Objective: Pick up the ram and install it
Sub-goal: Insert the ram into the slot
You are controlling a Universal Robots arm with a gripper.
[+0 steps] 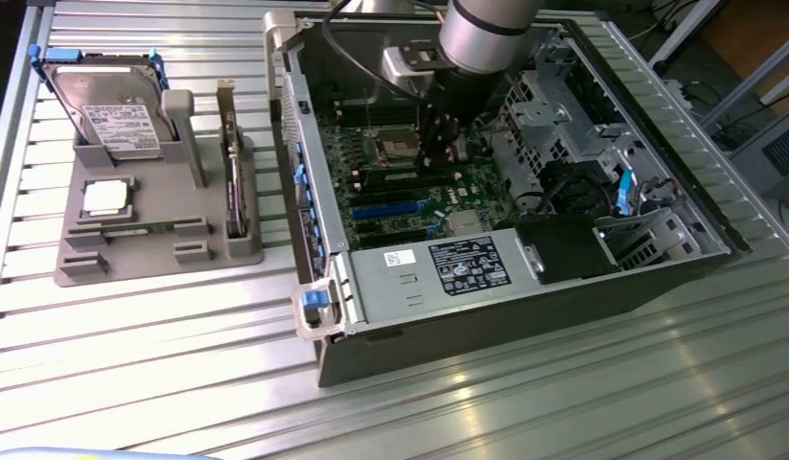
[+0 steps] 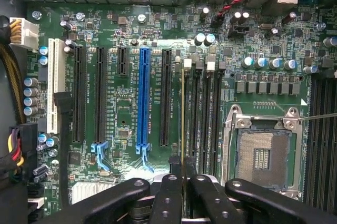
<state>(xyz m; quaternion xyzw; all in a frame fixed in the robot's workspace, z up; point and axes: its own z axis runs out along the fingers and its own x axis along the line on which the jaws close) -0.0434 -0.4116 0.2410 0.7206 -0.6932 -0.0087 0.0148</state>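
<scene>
Tool [image 2: 181, 182] pinches the ram [image 2: 182, 118] edge-on above the memory slots [image 2: 202, 113] beside the CPU socket [image 2: 261, 155]. Recommend holding it upright, aligned lengthwise with one slot, pressing evenly.

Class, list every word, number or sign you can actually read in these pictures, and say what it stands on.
None can be read.
Hard drive label: print blurred.
Power supply label: symbols and print too small.
White sticker beside it: unreadable.
Motherboard slot markings: too small.
</scene>
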